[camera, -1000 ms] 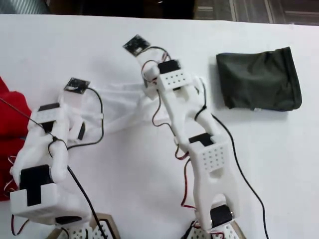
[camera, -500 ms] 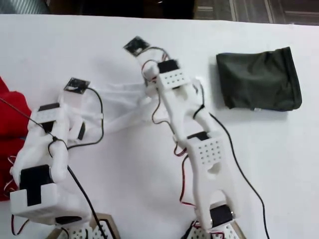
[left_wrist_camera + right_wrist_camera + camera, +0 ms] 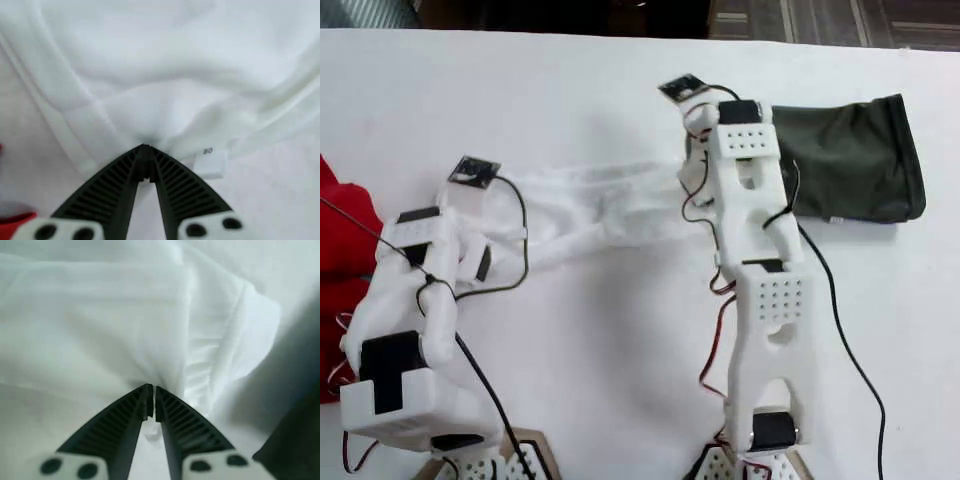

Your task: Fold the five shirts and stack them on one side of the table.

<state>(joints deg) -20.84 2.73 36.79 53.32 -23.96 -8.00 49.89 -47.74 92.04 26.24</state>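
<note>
A white shirt is stretched in a band across the middle of the white table, between the two arms. My left gripper is shut on the white shirt near its collar and size tag; in the high view it sits at the band's left end. My right gripper is shut on a pinched fold of the white shirt, at the band's right end. A folded dark green shirt lies at the back right, just beside the right arm. A red shirt is heaped at the left edge.
Black and red cables trail from both arms over the table. The arm bases stand at the near edge. Open table lies at the back left and front right.
The right arm has swung to the right toward the green shirt, pulling the white shirt's end with it and stretching the cloth out. The left arm has stayed put.
</note>
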